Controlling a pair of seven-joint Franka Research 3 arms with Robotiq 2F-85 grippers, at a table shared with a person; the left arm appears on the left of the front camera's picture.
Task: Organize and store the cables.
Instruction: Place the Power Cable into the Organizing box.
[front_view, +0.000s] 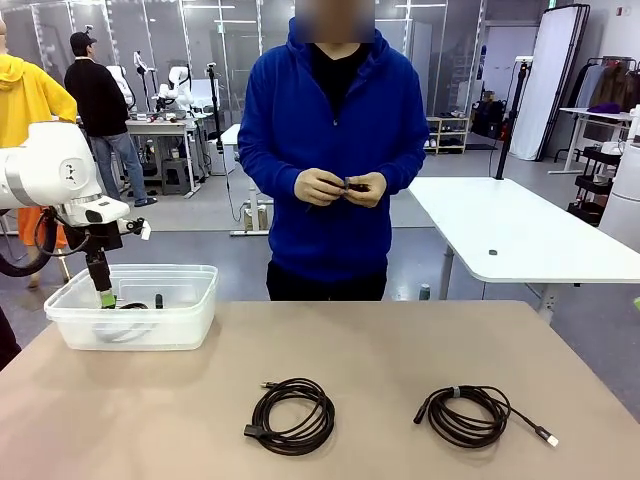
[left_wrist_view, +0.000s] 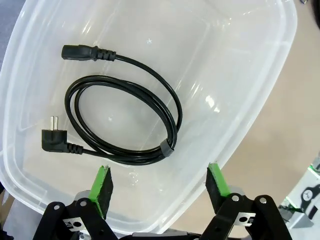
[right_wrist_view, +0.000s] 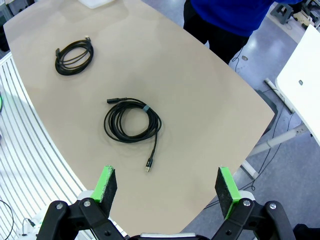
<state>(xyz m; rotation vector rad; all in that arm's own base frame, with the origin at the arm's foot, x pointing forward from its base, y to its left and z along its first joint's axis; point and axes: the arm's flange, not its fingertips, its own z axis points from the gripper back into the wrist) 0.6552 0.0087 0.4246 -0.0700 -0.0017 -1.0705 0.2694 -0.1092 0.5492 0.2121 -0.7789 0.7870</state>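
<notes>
started nearest, at the front edge of the tan table (front_view: 380, 340). found two of the cables lying loose there: one black coil (front_view: 290, 416) at about 6 o'clock and a second coil (front_view: 470, 415) at about 4 o'clock, well apart, touched by nothing.

went farther, to 10 o'clock, and met a clear bin (front_view: 190, 300) with the left gripper (front_view: 106, 298) hanging into it. looked down from the left wrist and saw both green pads (left_wrist_view: 102, 182) spread wide, holding nothing, with one coiled power cable (left_wrist_view: 166, 146) flat on the bin floor just past them.

farthest, at 12 o'clock, spotted the person's hands (front_view: 340, 187) busy with something small and dark. could not tell what.

judged the job about a third done: one cable stored, two left on the table, maybe one more in those hands.

learned the stored cable's two plugs (left_wrist_view: 56, 142) from the left wrist view; from the front, made out just dark bits through the bin wall. from the right wrist view, saw the right gripper (right_wrist_view: 165, 172) wide open and empty, high over the table, both loose coils far below. got the hands from the front.
</notes>
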